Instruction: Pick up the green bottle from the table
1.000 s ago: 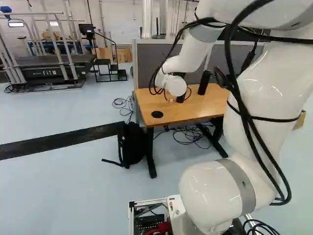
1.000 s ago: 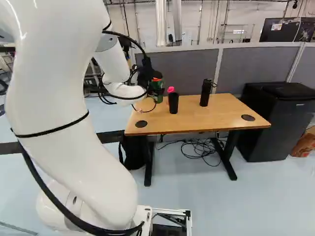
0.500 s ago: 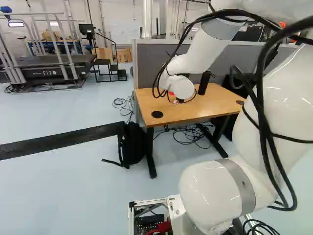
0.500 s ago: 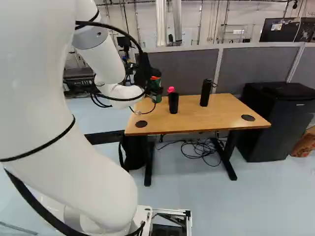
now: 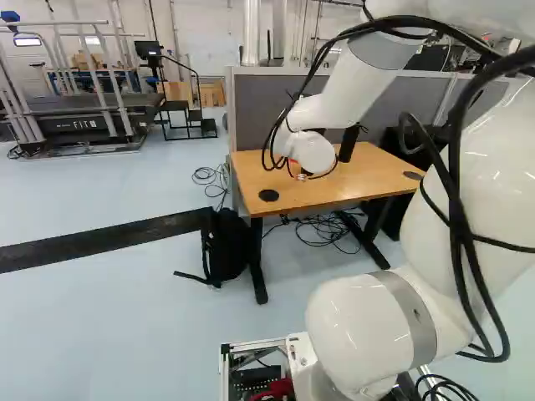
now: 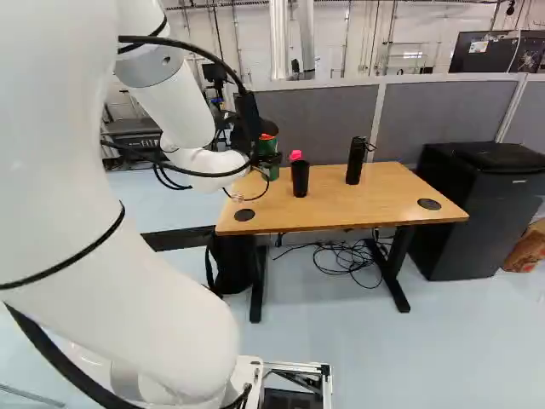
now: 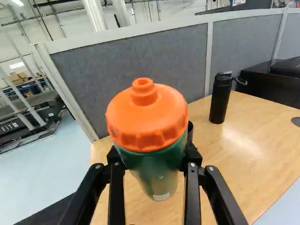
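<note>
The white arm (image 5: 426,234) climbs, bends over up high, then slopes down to its wrist (image 5: 311,152), near one end of the wooden table (image 6: 387,194). Out front, the gripper (image 6: 271,158) has its two fingers clamped on the green bottle (image 7: 157,157), one on each side, just under the orange cap (image 7: 145,115). So the bottle's right there in its grasp, above that end of the table; whether its base touches the wood, I can't tell. The upper bend is cut off in both base views. In the left one, the wrist hides most of the bottle and gripper; in the right one, cables cross in front of the wrist. Close up, the bottle's lower body looks smeary, and the black tumbler (image 6: 300,177) is mostly hidden behind it.
</note>
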